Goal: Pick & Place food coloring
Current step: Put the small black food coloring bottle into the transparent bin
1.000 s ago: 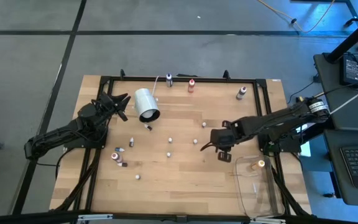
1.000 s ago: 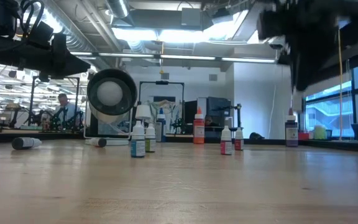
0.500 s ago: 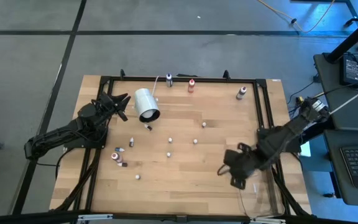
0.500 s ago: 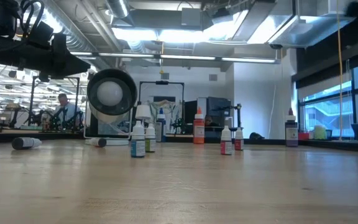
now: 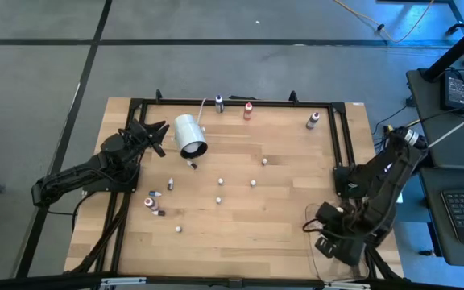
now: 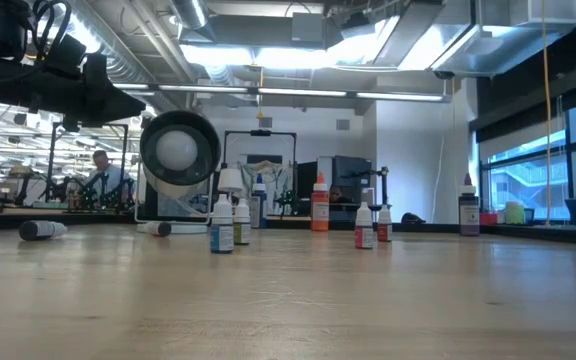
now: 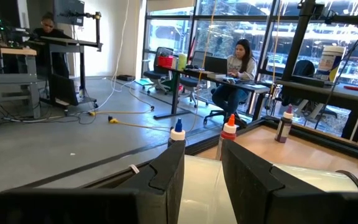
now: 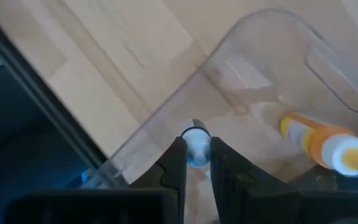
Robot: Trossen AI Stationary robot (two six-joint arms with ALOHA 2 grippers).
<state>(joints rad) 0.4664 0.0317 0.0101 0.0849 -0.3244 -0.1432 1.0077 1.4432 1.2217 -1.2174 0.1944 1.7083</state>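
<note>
Several tiny food coloring bottles stand or lie scattered on the wooden table (image 5: 232, 217), for instance one bottle (image 5: 253, 183) mid-table and an orange one (image 5: 248, 110) at the far edge; the low view shows the orange bottle (image 6: 320, 205) upright. My right gripper (image 5: 329, 240) hangs over the clear container (image 8: 253, 37) at the near right corner, shut on a small bottle (image 8: 196, 148). An orange bottle (image 8: 319, 146) stands upright inside the container. My left gripper (image 7: 201, 171) waits open at the far left, just beside the large white cylinder (image 5: 189, 135). My right gripper pinches a small bottle between its two fingers (image 8: 176, 163), coming from above and pointing down. Only the bottle's round pale end (image 8: 196, 138) shows between them; the fingers hide the rest. It hangs over the inside of the clear container, close to the wall.
The white cylinder (image 6: 178, 150) lies on its side at the far left. A dark metal frame (image 5: 341, 153) runs round the table edges. A dark bottle (image 5: 312, 121) stands far right. People sit at desks in the room beyond (image 7: 238, 65).
My right gripper has swung from the middle of the table toward the near right corner, ending above the clear container, and has left the low view. The left arm and the bottles on the table have stayed put.
</note>
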